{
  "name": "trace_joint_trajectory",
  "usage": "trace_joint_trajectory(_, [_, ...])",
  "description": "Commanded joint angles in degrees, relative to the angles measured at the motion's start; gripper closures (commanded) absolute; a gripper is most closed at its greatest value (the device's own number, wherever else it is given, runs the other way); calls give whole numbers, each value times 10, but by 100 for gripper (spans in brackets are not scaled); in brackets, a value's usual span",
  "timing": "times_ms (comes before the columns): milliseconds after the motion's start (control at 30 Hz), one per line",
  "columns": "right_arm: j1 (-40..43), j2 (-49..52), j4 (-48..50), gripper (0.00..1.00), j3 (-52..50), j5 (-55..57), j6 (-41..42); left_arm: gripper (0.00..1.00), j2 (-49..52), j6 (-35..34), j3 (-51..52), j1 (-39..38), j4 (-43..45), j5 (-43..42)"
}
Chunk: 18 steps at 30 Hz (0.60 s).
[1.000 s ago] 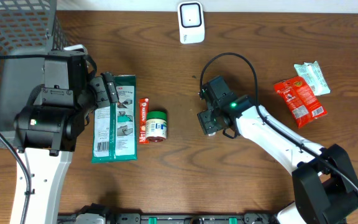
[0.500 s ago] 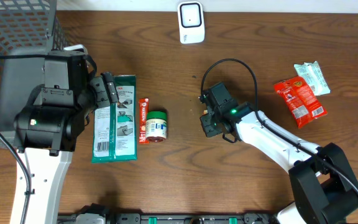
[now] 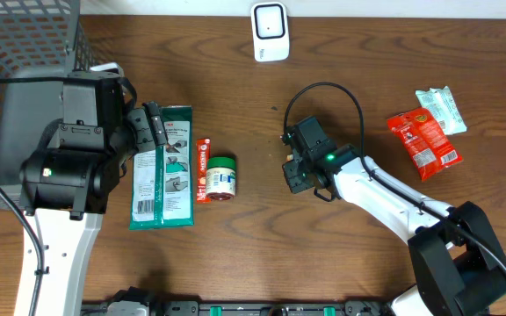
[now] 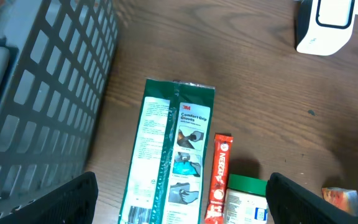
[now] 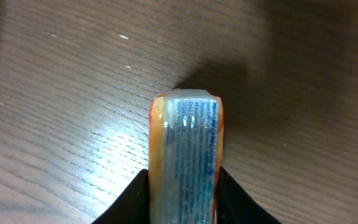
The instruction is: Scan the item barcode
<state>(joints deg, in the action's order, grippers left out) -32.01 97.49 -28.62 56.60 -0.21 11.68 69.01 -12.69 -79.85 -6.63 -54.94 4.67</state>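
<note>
Orange clear-wrapped packet (image 5: 185, 143), blue print, pinched between the 2 narrow jaws of the right gripper (image 5: 182, 186), mid-table. White scanner (image 3: 270, 32) at far edge, well apart. Left gripper (image 4: 180, 193) jaws wide, holding nothing, above green glove pack (image 4: 169, 155) at left.

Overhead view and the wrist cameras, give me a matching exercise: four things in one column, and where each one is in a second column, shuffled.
1. white scanner
2. green glove packet
3. red snack packet
4. small wrapped packet

A. between the fingers of the right gripper
B. far edge, centre
C. on the right, beside a pale green sachet
D. on the left, beside a thin red box

Pairs: 1-B, 2-D, 3-C, 4-A
</note>
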Motion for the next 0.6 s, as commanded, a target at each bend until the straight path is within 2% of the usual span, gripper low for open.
trace_joint_trajectory(0, [-2, 6, 2, 88, 1, 5, 2, 13, 2, -5, -2, 1, 1, 5])
trace_joint_trajectory(33, [-2, 6, 0, 92, 5, 8, 0, 13, 2, -5, -2, 1, 1, 5])
trace_joint_trajectory(300, [-2, -29, -117, 97, 111, 8, 2, 13, 2, -5, -2, 1, 1, 5])
trace_joint_trajectory(433, [4, -34, -226, 94, 219, 7, 16, 13, 2, -5, -2, 1, 1, 5])
trace_joint_trajectory(567, [16, -30, -313, 99, 327, 5, 16, 13, 2, -5, -2, 1, 1, 5])
